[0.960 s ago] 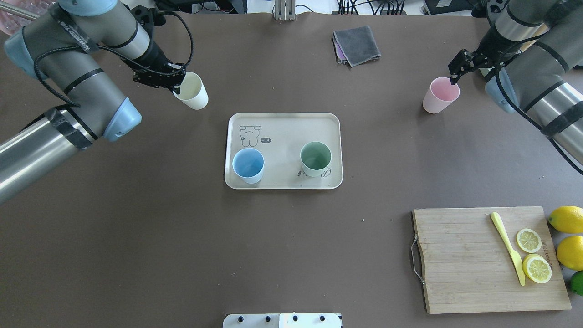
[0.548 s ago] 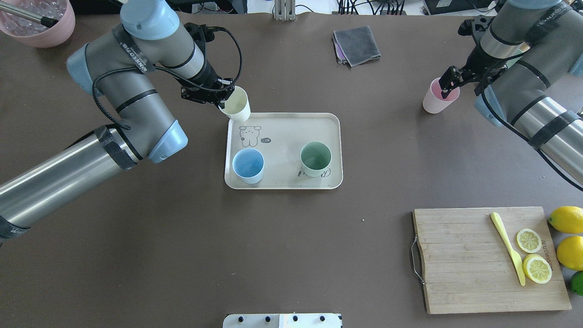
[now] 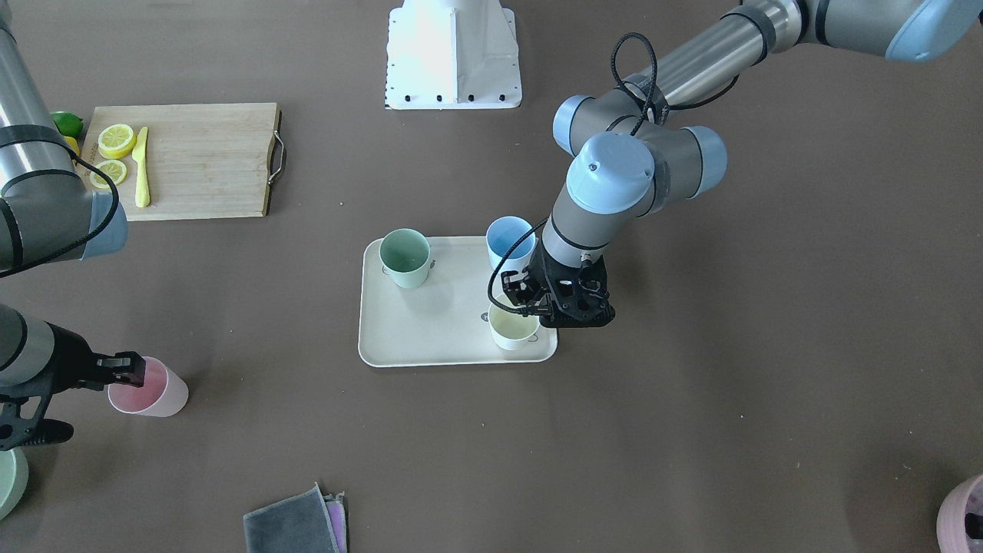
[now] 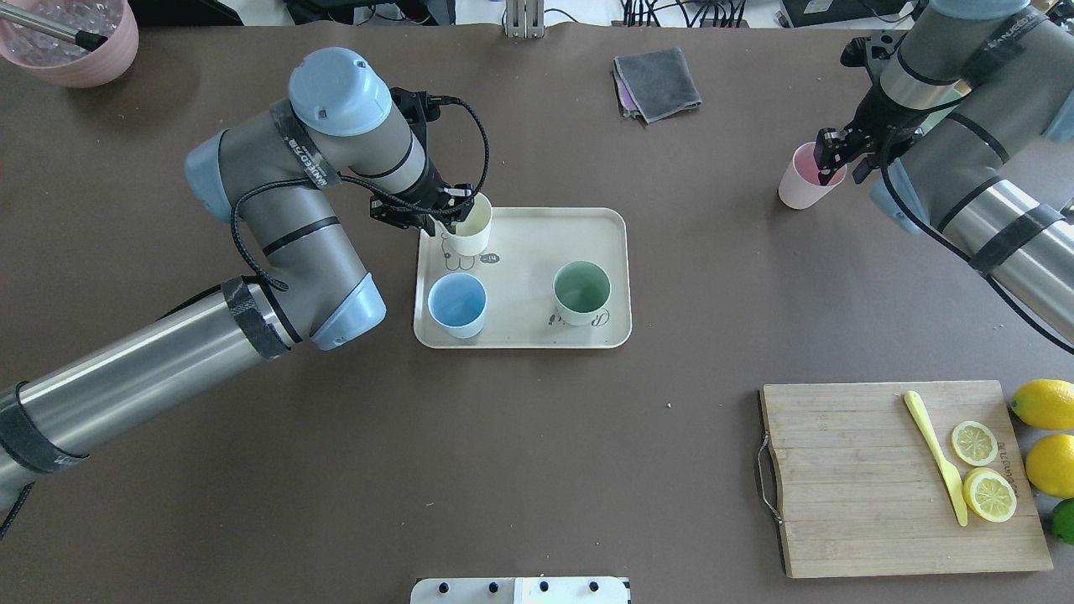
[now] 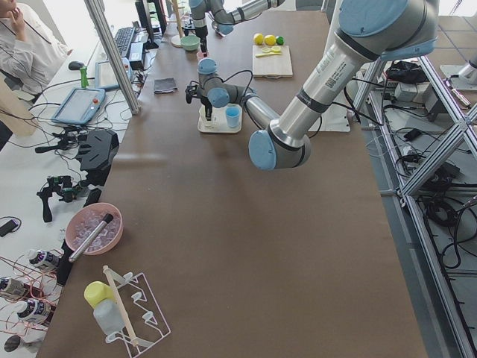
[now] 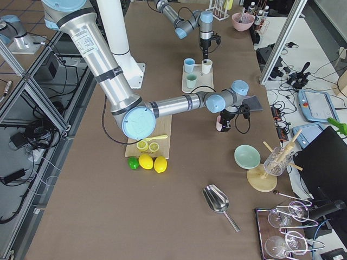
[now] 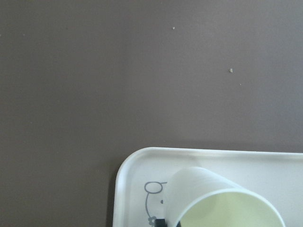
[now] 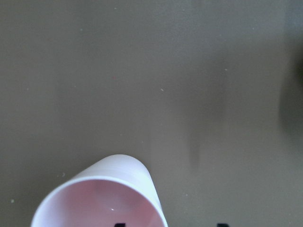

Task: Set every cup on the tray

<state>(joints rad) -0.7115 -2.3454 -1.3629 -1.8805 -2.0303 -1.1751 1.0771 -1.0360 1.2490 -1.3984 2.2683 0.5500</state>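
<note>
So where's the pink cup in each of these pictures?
Front-facing: pink cup, lower left.
Overhead: upper right.
Exterior left: far top, barely visible.
Exterior right: near the centre.
Left wrist: not in it.
Right wrist: bottom left.
Landmark in most views: the beige tray; the cup stands off it.

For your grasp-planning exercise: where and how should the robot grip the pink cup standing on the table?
Pinch the rim wall of the pink cup from above, one finger inside, one outside. It stands upright, mouth open, and tapers downward, so a side grip could slip. The right pincer sits at its rim.
</note>
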